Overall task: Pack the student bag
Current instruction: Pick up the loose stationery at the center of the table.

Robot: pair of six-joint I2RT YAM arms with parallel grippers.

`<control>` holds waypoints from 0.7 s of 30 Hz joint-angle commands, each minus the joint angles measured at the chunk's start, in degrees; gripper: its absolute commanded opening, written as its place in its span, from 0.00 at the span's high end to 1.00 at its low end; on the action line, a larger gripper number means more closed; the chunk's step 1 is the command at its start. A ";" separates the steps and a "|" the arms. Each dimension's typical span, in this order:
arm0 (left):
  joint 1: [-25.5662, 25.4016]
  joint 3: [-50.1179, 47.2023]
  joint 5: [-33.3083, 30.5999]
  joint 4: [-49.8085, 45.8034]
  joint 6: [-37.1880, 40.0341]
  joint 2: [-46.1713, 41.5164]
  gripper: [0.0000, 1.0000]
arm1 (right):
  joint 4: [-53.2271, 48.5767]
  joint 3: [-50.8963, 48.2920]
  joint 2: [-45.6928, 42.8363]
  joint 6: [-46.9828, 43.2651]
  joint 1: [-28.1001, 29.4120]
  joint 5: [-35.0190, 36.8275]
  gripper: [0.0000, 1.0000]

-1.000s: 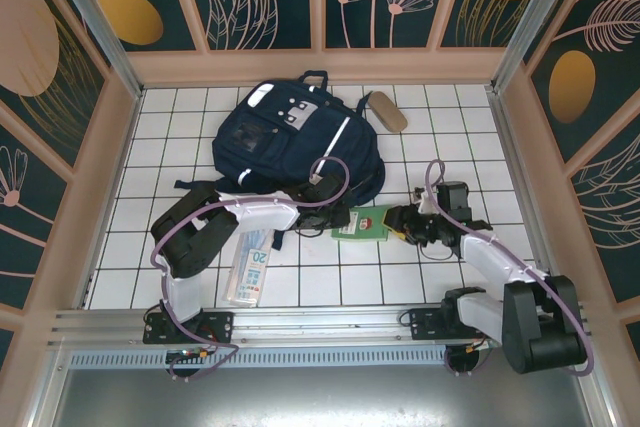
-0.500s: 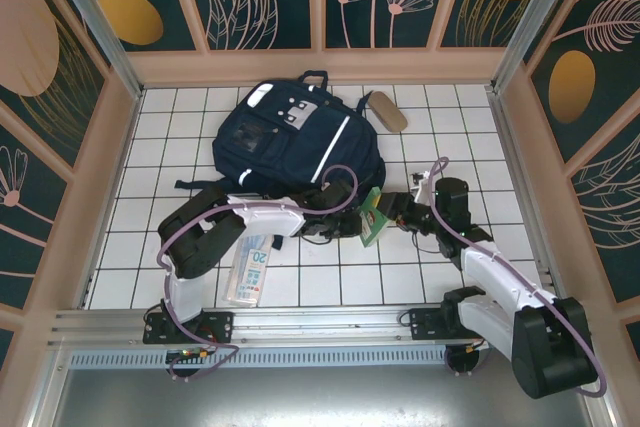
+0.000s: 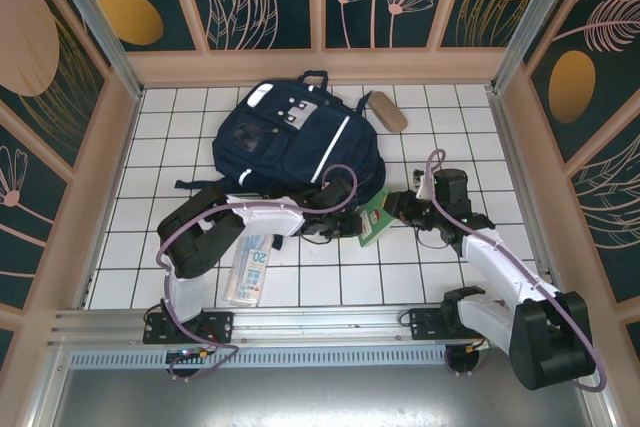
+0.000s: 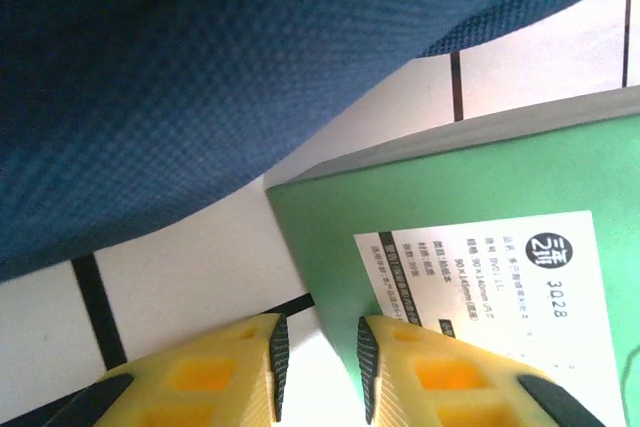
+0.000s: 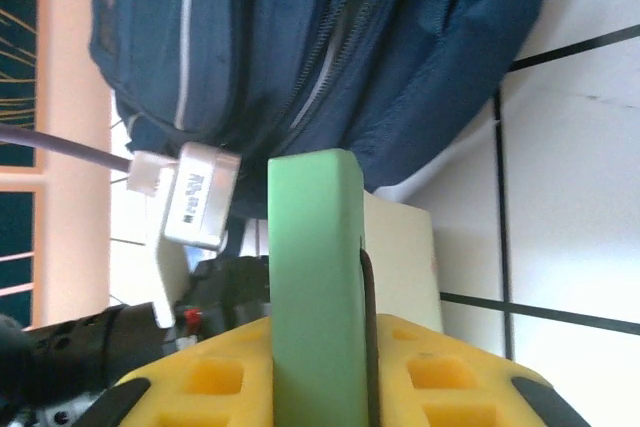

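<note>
On my overhead feed the student bag lies flat on the white-tiled desk, toward the back wall and a little left of centre. Its reflective patches face up and its carry loop points away from the arms.

Both arms reach in to the bag's near right corner. My right end effector is clamped on a green notebook, which stands tilted up on edge just off that corner. On the right wrist feed the notebook's spine rises straight out from between the yellow fingers, pinched on both faces. Behind it I see the bag's zippered side.

My left end effector sits just to the left of the notebook, low over the desk. On the left wrist feed its jaws stand a narrow way apart, with bare tile showing through the gap. The notebook's labelled face lies just beyond the right-hand finger. I cannot tell whether that finger touches it, and I see nothing gripped. The bag's blue fabric hangs across the top of that view, with a strip of white tile between it and the notebook's corner.

A clear plastic packet marked with a number lies on the desk near the left arm. A tan case rests by the bag's far right side.
</note>
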 commanded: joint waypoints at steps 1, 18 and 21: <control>-0.60 -0.38 0.40 -5.44 1.53 -2.03 0.71 | -6.26 1.45 0.19 -1.83 0.44 1.40 0.85; 5.16 20.97 -17.27 -24.02 18.39 -4.87 0.56 | -6.96 5.16 -5.24 0.87 -8.28 -1.89 1.00; 6.19 27.85 -22.86 -27.54 23.07 -0.35 0.53 | -5.45 5.25 -6.02 2.18 -11.01 -4.22 1.00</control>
